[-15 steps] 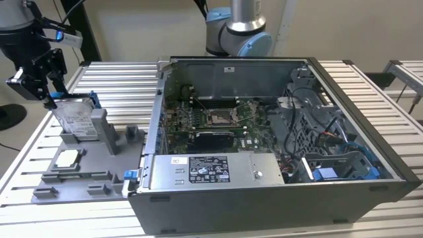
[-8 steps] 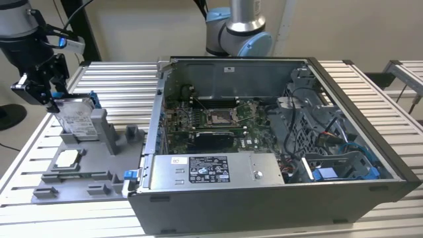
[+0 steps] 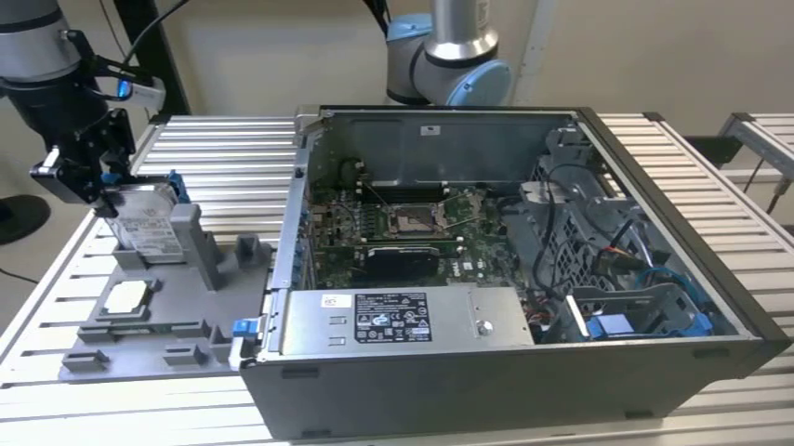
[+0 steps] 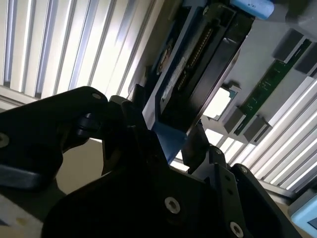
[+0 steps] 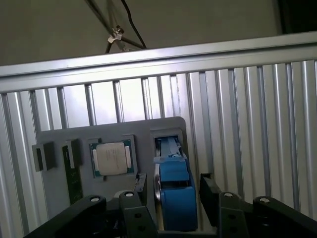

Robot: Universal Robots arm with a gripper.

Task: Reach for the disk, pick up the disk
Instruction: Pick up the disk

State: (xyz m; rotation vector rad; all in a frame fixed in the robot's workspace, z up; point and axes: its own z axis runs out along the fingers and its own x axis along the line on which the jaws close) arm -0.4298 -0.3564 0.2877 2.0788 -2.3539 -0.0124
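Right at gripper [image 3: 102, 186]: upright disk [image 3: 147, 228], standing in gray holder [image 3: 205, 279]; clamped or loose, cannot tell. Past gripper, beside disk: processor chip [image 5: 113, 157].

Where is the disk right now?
At the exterior view's left, the disk stands on edge in the grey holder tray beside the open computer case, with the gripper at its upper end.

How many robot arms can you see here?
2. One arm stands at the exterior view's left, its gripper at the upright disk in the grey tray. A second arm rises behind the open computer case. More may be out of view.
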